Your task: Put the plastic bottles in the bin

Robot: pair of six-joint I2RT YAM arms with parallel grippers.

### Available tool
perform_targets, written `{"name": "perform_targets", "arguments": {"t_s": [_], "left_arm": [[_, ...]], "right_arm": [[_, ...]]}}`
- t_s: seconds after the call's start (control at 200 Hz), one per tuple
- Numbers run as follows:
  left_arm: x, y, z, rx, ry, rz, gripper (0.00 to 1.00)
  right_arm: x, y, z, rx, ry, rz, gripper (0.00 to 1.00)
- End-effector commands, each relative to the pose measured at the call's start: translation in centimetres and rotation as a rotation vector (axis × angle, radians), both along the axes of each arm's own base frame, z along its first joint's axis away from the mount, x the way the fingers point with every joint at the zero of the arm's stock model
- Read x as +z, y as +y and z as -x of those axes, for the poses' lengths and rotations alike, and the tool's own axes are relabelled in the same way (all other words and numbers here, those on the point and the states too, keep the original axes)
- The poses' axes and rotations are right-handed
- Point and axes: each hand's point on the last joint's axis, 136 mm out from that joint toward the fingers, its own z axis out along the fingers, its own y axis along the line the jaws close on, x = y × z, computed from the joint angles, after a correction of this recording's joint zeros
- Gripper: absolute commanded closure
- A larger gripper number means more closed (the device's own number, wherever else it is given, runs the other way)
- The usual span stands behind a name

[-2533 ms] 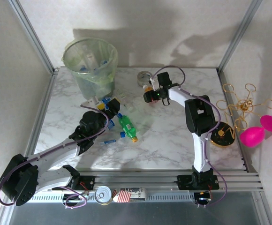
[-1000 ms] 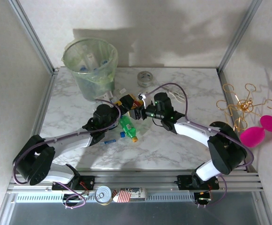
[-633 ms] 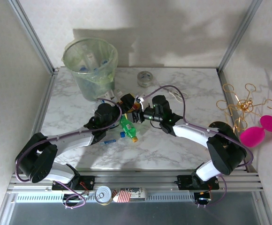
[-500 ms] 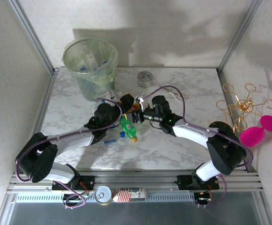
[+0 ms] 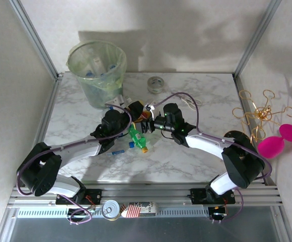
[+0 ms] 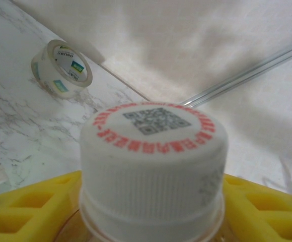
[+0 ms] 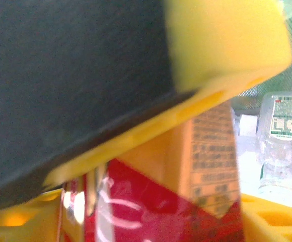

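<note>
The left end effector (image 6: 152, 214) is pressing its yellow pads (image 6: 25, 206) against the shoulders of a bottle (image 6: 153, 166), whose white cap is showing a QR code ringed by red print too small to read. The right end effector (image 7: 151, 214) is flanking the bottle's red label; its grip cannot be told. The bottle is held in the air above mid-worktop (image 5: 186, 151), near the bin (image 5: 105, 86).
</note>
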Motion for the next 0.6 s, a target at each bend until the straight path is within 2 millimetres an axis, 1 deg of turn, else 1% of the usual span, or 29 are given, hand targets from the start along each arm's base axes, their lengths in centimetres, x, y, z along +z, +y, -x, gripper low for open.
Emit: {"name": "perform_targets", "arguments": {"t_s": [0.0, 0.085, 0.165, 0.255, 0.381, 0.511, 0.596], "left_arm": [[2.9, 0.8, -0.8, 0.029, -0.058, -0.033, 0.52], [3.9, 1.7, -1.7, 0.052, -0.077, -0.052, 0.52], [5.4, 2.9, -2.8, 0.081, -0.107, -0.070, 0.52], [8.0, 4.3, -4.0, 0.116, -0.156, -0.101, 0.52], [12.5, 6.6, -5.5, 0.170, -0.233, -0.143, 0.52], [17.1, 10.0, -6.9, 0.259, -0.309, -0.200, 0.52], [19.5, 13.2, -7.6, 0.358, -0.346, -0.252, 0.52]], "right_arm": [[2.3, -0.1, 0.8, 0.006, -0.060, -0.057, 0.19], [3.0, -0.5, 0.9, -0.014, -0.074, -0.070, 0.13], [3.5, -1.0, 0.9, -0.035, -0.088, -0.081, 0.10], [3.6, -1.6, 0.8, -0.066, -0.097, -0.083, 0.07], [3.2, -2.5, 0.2, -0.134, -0.093, -0.071, 0.01], [2.1, -3.6, -1.2, -0.238, -0.062, -0.039, 0.01], [1.7, -4.2, -1.8, -0.294, -0.051, -0.028, 0.01]]}}
